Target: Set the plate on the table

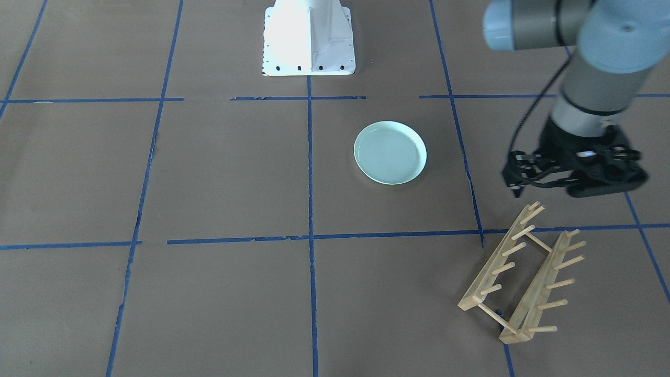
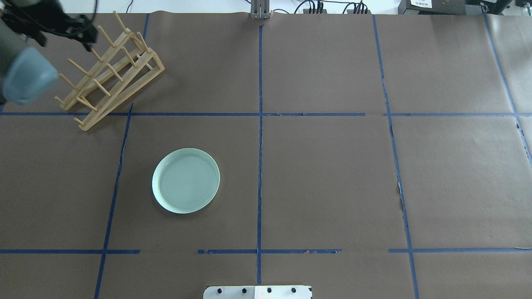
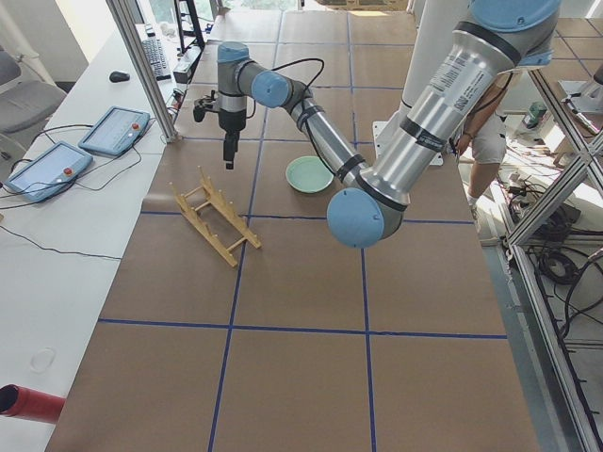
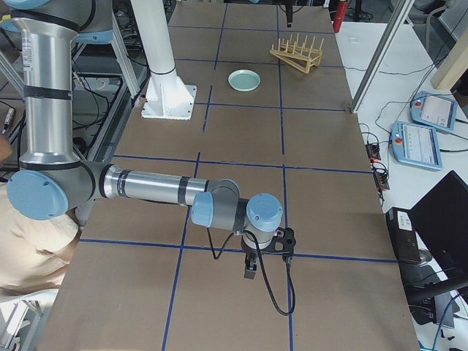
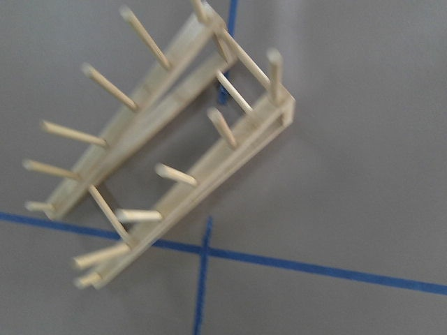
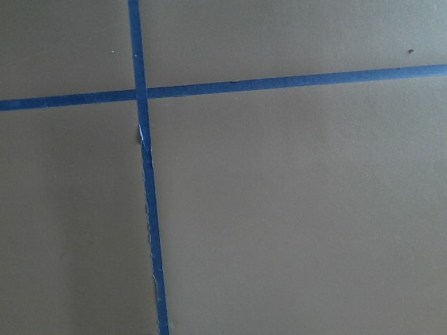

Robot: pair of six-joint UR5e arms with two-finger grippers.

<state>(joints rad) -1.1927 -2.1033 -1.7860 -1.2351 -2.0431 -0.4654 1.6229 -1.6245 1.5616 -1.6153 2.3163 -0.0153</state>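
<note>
The pale mint-green plate (image 1: 390, 152) lies flat on the brown paper table (image 1: 209, 173) and nothing touches it. It also shows in the overhead view (image 2: 185, 180) and small in both side views (image 3: 309, 174) (image 4: 243, 80). My left gripper (image 1: 515, 187) hangs above the table by the wooden peg rack (image 1: 523, 275), well off to the plate's side. Its fingers are wide open and hold nothing. My right gripper (image 4: 250, 272) shows only in the exterior right view, low over the table far from the plate. I cannot tell if it is open or shut.
The wooden peg rack (image 2: 110, 68) lies tipped on the table at the far left and fills the left wrist view (image 5: 174, 153). The white robot base (image 1: 309, 39) stands behind the plate. Blue tape lines (image 6: 147, 181) cross the table.
</note>
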